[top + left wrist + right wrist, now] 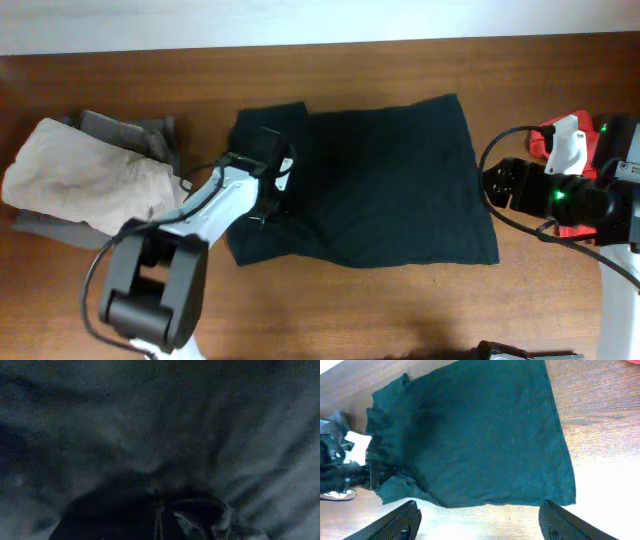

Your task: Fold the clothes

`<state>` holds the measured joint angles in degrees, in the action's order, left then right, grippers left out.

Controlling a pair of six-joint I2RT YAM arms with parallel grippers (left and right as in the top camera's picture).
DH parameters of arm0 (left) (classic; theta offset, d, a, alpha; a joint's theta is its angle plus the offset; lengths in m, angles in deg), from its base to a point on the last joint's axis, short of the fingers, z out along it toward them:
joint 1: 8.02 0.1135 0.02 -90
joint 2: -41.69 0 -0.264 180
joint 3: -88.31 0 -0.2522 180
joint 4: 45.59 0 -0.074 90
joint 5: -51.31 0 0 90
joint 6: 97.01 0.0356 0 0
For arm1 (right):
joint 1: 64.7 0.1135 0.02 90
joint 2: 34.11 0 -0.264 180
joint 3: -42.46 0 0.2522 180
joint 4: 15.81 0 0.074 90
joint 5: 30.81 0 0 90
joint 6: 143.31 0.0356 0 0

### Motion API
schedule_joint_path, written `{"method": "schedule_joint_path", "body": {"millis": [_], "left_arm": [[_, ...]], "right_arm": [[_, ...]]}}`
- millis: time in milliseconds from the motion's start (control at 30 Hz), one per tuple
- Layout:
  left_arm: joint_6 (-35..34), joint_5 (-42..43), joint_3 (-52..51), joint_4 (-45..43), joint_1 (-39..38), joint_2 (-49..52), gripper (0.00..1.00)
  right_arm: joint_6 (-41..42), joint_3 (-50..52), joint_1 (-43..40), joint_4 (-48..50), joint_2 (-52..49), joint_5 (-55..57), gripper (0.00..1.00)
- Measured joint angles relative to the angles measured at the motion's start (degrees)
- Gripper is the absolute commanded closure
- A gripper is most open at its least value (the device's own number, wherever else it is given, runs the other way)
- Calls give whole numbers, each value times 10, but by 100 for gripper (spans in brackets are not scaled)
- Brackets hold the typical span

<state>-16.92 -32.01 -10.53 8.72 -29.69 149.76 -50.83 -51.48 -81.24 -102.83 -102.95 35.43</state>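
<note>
The clothes, a black T-shirt (385, 185), lie spread flat in the middle of the wooden table (400, 65), with their left side rumpled. My left gripper (272, 205) is pressed down into that rumpled left side. In the left wrist view its jaws (159, 515) are together with dark fabric (150, 435) bunched around them. My right gripper (500, 185) hovers just off the shirt's right edge. Its two fingers (400, 522) stand wide apart over bare wood, and in the right wrist view the T-shirt (480, 435) lies ahead of them.
A pile of beige and grey garments (85, 180) sits at the left of the table, close to the left arm. A bright red garment (578, 135) lies at the far right, partly under the right arm.
</note>
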Motion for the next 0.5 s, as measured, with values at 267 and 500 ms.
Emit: {"method": "schedule_joint_path", "body": {"millis": [267, 500], "left_arm": [[15, -40, 118, 118, 1, -1, 81], [16, -39, 176, 189, -7, -54, 90]], "right_arm": [[0, 0, 0, 0, 0, 0, 19], [0, 0, 0, 0, -1, 0, 20]]}}
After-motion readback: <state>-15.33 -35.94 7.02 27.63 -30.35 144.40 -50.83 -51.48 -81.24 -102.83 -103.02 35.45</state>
